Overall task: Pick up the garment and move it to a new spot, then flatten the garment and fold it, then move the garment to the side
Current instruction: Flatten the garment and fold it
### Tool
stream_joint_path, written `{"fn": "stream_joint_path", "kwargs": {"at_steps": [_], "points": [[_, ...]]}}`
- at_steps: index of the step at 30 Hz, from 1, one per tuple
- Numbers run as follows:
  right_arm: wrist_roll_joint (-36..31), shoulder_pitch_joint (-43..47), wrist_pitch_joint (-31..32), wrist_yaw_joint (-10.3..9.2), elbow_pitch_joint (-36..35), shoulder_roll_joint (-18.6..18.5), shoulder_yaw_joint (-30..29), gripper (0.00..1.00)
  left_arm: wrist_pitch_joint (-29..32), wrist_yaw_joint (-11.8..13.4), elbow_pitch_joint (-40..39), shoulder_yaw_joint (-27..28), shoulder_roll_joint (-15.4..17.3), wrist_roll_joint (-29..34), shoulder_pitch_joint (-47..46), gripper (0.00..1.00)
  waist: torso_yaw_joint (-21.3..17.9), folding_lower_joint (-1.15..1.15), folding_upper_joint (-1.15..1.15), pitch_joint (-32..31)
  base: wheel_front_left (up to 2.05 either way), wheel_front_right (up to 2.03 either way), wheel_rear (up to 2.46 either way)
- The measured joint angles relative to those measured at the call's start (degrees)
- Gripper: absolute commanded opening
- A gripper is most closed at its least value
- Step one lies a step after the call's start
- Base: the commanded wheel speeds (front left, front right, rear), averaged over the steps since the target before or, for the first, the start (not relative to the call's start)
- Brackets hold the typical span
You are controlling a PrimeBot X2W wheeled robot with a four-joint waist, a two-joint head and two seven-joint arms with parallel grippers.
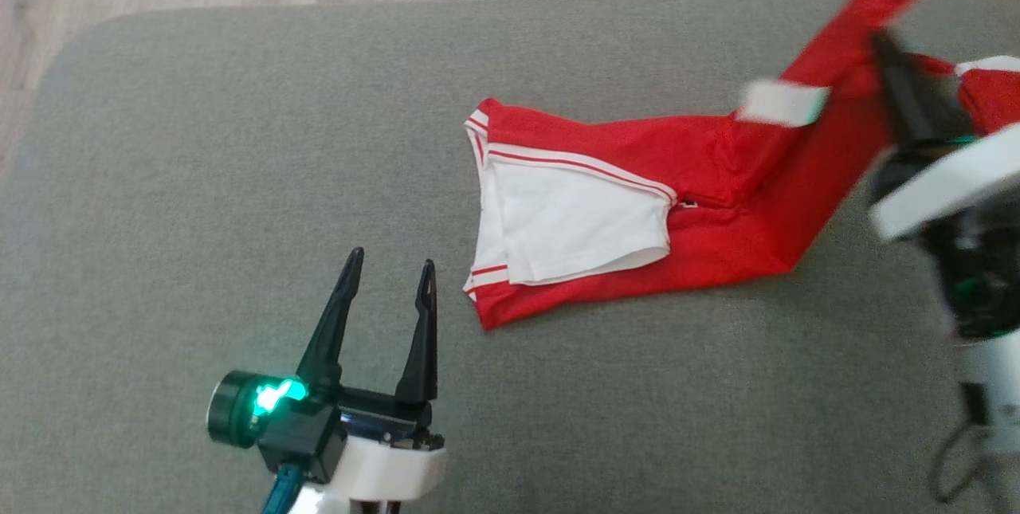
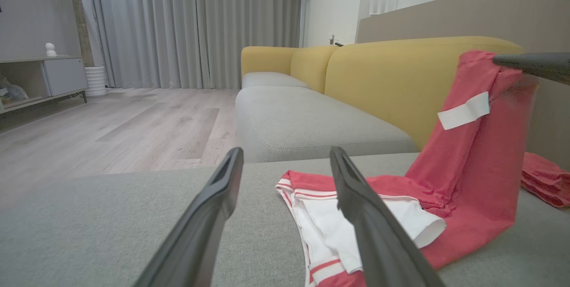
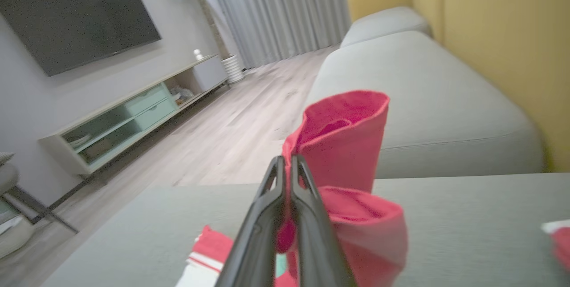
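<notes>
Garment (image 1: 637,179) lies mid-cushion (image 1: 239,139), its right end lifted off the seat and pinched by the right gripper (image 3: 287,164). Left gripper (image 1: 392,267) hangs spread near the hem, apart from it; yellow backrest (image 2: 378,82) rises along the far edge.

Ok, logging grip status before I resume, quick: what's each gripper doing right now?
Left gripper: open, holding nothing.
Right gripper: shut on the red garment, holding one end raised off the cushion.
</notes>
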Motion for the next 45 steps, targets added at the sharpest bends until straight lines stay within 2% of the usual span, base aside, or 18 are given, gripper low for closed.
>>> {"fn": "stream_joint_path", "kwargs": {"at_steps": [3,7,13,14,15,21,24,26,29,33,39,45], "points": [[-0.02,-0.54,2.54,0.00,-2.88,3.67,4.58,0.00,0.00,-0.54,0.46,-0.02,-0.18,0.00,0.19,1.00,0.83,0.00,0.00,-0.22,0.00,0.00,0.00],[-0.44,-0.97,4.63,0.00,-3.07,8.57,11.07,0.00,0.00,-0.74,0.87,-0.30,-0.36,-0.01,0.36,1.00,2.59,0.00,0.00,-0.17,0.00,0.00,0.00],[-3.08,-1.81,4.74,0.00,2.89,13.29,17.63,0.00,0.00,-0.67,1.24,-1.29,-0.42,-0.96,0.32,1.00,6.02,0.00,0.00,0.44,0.00,0.00,0.00],[-3.88,-1.80,4.54,0.00,4.46,13.73,18.33,0.66,0.00,-0.57,1.26,-1.45,-0.43,-1.31,0.32,1.00,6.61,0.00,0.00,0.54,0.00,0.00,0.00],[-4.46,-1.79,3.92,0.00,5.82,14.05,18.80,1.00,0.00,-0.35,1.25,-1.56,-0.43,-1.60,0.31,1.00,7.15,0.00,0.00,0.62,0.00,0.00,0.00],[-2.99,-2.03,-4.87,0.00,7.66,16.06,16.92,1.00,0.00,0.82,1.23,-2.09,-0.44,-2.00,0.30,1.00,9.08,0.00,0.00,0.49,0.00,0.00,0.00],[-2.44,-2.02,-7.39,0.00,7.49,15.88,12.69,1.00,0.00,0.91,1.24,-1.71,-0.45,-2.26,0.37,1.00,8.31,0.00,0.00,-0.62,0.00,0.00,0.00],[-1.88,-1.32,-9.22,0.00,6.64,14.80,10.60,1.00,0.00,0.89,1.29,-1.42,-0.46,-2.25,0.52,1.00,7.67,0.00,0.00,-1.50,0.00,0.00,0.00],[-1.66,1.27,-12.72,0.00,5.76,11.26,8.77,1.00,0.00,0.83,1.55,-0.86,-0.46,-2.16,1.37,1.00,6.58,0.00,0.00,-3.15,0.00,0.00,0.00],[-1.63,8.54,-18.62,0.00,5.99,7.43,7.33,1.00,0.00,0.30,2.05,0.54,-0.46,-1.56,3.49,1.00,5.05,0.00,0.00,-5.89,0.00,0.00,0.00],[-2.04,18.73,-25.38,0.00,8.02,5.35,9.07,1.00,0.00,-0.30,2.74,3.10,-0.43,-0.60,7.22,1.00,2.65,-0.01,0.00,-9.88,0.00,0.00,0.00],[-6.67,22.51,-27.60,0.00,8.67,4.72,9.50,1.00,0.00,-0.49,3.19,5.75,-0.43,-0.54,10.74,1.00,0.78,-0.01,0.00,-13.00,0.00,0.00,0.00]]}}
